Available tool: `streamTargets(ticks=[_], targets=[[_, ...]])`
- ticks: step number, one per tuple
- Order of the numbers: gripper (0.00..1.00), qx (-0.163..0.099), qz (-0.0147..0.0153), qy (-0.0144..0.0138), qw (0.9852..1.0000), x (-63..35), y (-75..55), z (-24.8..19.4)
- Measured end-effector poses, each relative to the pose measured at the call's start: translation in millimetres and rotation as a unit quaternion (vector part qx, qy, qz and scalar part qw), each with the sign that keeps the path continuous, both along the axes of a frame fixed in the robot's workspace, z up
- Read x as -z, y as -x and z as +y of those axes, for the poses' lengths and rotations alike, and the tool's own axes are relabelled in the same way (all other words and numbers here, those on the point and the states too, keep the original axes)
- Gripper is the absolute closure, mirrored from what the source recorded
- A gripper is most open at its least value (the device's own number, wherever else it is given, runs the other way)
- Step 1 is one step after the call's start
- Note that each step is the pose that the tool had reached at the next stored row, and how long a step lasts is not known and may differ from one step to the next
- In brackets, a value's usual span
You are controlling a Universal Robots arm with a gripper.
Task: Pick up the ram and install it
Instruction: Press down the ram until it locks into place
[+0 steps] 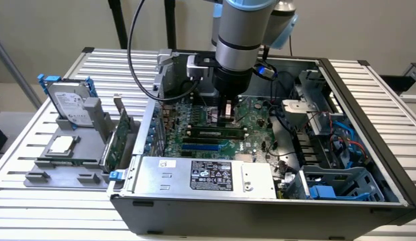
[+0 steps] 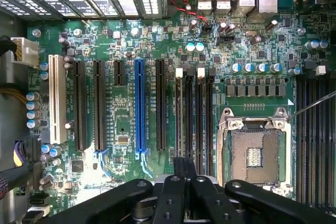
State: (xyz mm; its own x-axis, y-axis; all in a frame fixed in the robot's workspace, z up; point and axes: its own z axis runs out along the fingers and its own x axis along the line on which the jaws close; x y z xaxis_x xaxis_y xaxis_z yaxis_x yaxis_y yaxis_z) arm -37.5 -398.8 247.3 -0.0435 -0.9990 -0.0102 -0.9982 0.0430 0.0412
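Closed fingers [image 1: 227,113] above ram [image 1: 218,132] (motherboard slots [image 2: 188,124])

Even, bright indoor light; soft shadows, glare through the wrist view's slats.

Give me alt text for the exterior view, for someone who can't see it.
A robot arm reaches down into an open computer case, its gripper just above a ram stick seated on the green motherboard. A hard drive stands on a gray rack at the exterior view's left.
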Motion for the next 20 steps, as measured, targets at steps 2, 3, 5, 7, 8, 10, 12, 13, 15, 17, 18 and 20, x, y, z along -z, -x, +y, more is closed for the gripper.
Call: streamTargets(ticks=[2,3,5,7,8,10,12,13,15,17,18,20], targets=[[1.00,0.000,0.0000,0.0000,1.0000,0.0,0.0,0.0],[1.00,0.000,0.0000,0.0000,1.0000,0.0,0.0,0.0],[1.00,0.000,0.0000,0.0000,1.0000,0.1,0.0,0.0],[1.00,0.000,0.0000,0.0000,1.0000,1.3,0.0,0.0],[1.00,0.000,0.0000,0.0000,1.0000,2.5,0.0,0.0],[1.00,0.000,-0.0001,0.0000,1.0000,5.1,0.0,0.0],[1.00,0.000,-0.0002,0.0000,1.0000,7.9,-0.1,0.1],[1.00,0.000,-0.0004,0.0000,1.0000,9.3,0.0,0.1],[1.00,0.000,-0.0010,0.0000,1.0000,11.7,0.2,0.1],[1.00,0.000,-0.0022,0.0000,1.0000,13.9,1.0,0.1],[1.00,0.000,-0.0029,0.0000,1.0000,15.2,1.4,0.1],[1.00,0.000,-0.0046,0.0005,1.0000,17.7,2.3,0.0]])
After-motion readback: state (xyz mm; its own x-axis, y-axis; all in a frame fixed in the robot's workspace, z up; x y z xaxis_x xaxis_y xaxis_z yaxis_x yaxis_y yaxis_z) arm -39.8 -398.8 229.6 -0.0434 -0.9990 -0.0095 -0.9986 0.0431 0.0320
